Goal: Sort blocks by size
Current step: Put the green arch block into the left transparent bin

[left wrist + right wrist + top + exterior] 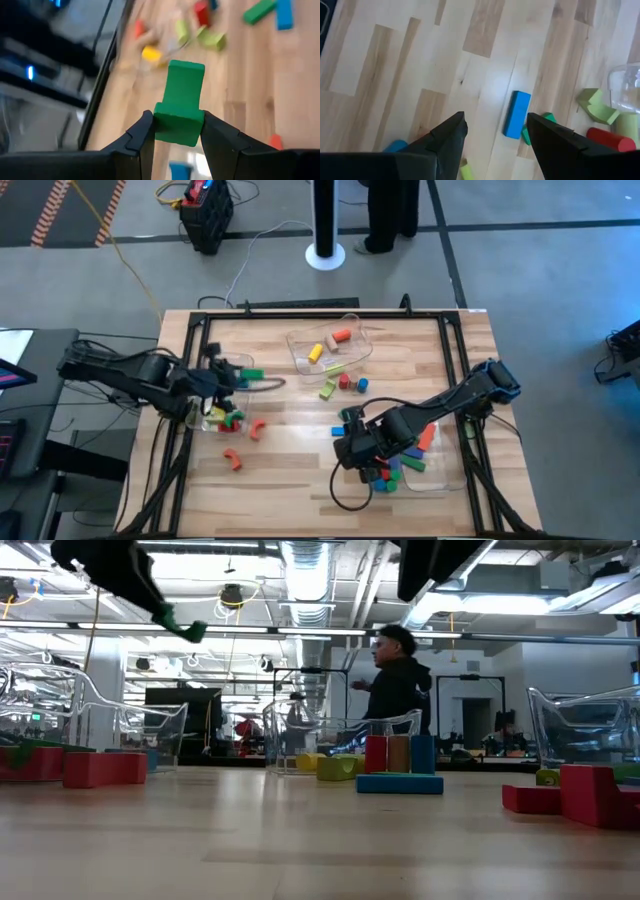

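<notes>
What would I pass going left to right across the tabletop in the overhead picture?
Left tool holding a green block → red arch → yellow block → orange cylinder → right tool, open.

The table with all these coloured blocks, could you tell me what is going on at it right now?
A two-armed robot is sorting blocks into clear bins. The left gripper is shut on a green block, held in the air at the left side of the table, by the left bin. The right gripper hangs open above the wood, a blue bar lying just ahead of it. More blocks lie loose mid-table.
</notes>
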Controlling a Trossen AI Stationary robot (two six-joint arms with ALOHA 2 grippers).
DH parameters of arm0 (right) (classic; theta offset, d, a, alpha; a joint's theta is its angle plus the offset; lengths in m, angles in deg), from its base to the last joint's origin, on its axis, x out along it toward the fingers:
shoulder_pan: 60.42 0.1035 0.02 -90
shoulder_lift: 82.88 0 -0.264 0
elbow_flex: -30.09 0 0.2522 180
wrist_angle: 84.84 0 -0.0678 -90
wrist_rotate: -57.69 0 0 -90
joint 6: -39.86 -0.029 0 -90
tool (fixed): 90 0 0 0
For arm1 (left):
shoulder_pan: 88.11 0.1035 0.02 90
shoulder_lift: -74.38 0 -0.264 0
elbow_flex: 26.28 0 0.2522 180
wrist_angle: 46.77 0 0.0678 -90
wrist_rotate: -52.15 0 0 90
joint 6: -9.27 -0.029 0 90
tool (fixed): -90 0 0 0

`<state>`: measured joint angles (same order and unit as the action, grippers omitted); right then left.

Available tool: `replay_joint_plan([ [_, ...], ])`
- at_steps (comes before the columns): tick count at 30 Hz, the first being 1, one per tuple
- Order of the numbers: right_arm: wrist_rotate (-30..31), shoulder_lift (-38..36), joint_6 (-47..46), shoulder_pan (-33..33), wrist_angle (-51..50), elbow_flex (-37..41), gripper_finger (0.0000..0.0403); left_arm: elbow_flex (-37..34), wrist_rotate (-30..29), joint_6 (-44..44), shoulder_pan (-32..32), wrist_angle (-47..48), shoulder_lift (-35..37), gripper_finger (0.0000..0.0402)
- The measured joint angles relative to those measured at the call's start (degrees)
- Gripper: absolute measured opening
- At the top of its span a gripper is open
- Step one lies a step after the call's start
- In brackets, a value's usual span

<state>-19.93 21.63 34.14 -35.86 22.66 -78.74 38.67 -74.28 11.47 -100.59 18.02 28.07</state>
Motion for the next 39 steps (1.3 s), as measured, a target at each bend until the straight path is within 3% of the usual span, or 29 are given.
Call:
replay_joint_plan([
  [13,0.0,0.0,0.1,-0.4,-0.6,0.0,0.0244,1.2,1.8,21.9,5.1,27.6,-4.9,0.0129],
  [30,0.0,0.0,-0.3,-0.2,-0.7,0.0,0.0244,-3.7,10.5,24.7,5.1,27.8,-6.3,0.0129],
  [39,0.0,0.0,-0.3,-0.2,-0.8,0.0,0.0244,-4.6,12.2,24.8,5.1,27.4,-6.3,0.0129],
])
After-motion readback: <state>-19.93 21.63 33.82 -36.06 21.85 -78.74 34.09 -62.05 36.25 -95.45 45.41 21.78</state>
